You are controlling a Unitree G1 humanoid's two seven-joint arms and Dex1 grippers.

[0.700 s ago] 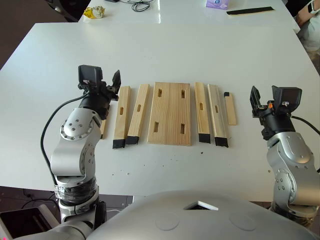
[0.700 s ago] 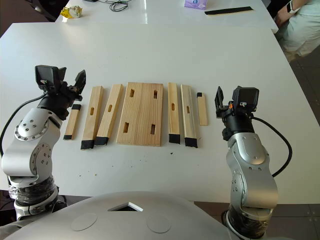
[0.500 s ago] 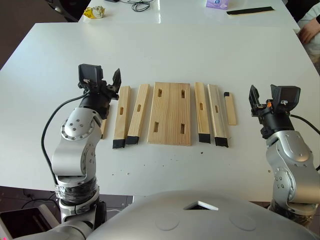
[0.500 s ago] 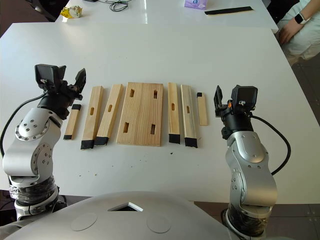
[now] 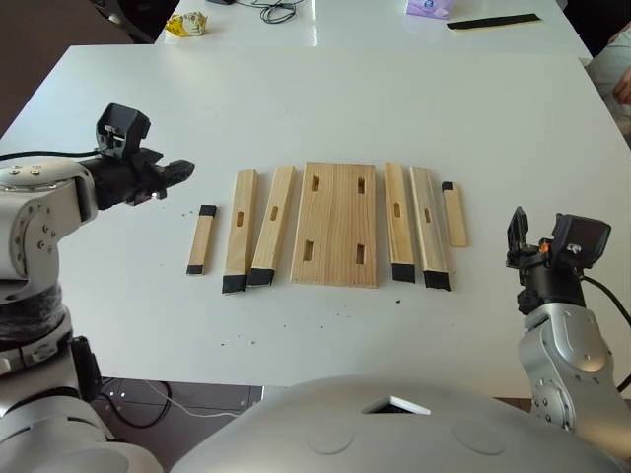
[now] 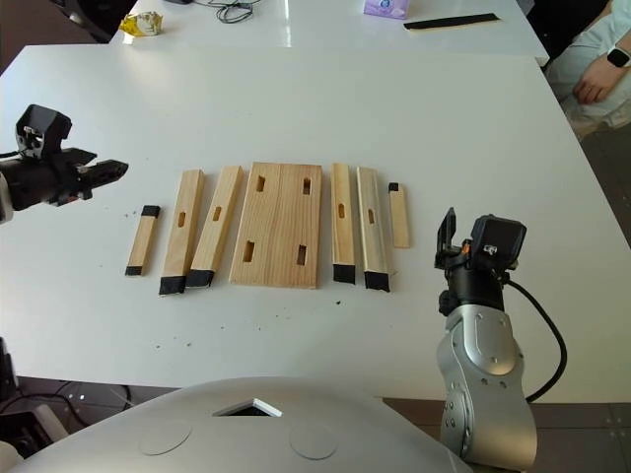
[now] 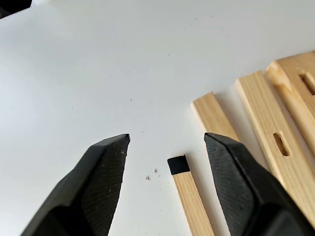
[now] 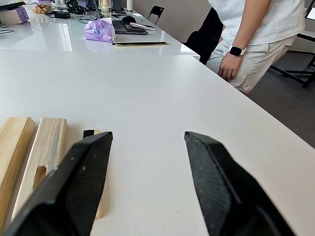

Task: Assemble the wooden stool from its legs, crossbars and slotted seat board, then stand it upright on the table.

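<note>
The slotted seat board (image 5: 335,224) lies flat mid-table. Two slotted legs (image 5: 256,229) with black ends lie to its left, two more legs (image 5: 413,225) to its right. A short crossbar (image 5: 201,239) lies furthest left, another crossbar (image 5: 454,213) furthest right. My left gripper (image 5: 177,169) hovers open, left of and beyond the left crossbar; the left wrist view has that crossbar's black end (image 7: 177,164) between its open fingers (image 7: 106,187). My right gripper (image 5: 520,229) stands open near the table's front right, apart from the right crossbar (image 8: 91,133).
The white table (image 5: 325,108) is bare behind the parts. A yellow wrapper (image 5: 185,24), a purple packet (image 5: 428,8) and a black strip (image 5: 492,21) lie on the table beyond. A person (image 8: 256,34) stands off the right edge.
My left arm has swung out to the left, uncovering the left crossbar. My right arm has drawn back toward the table's front edge. Both grippers stay open.
</note>
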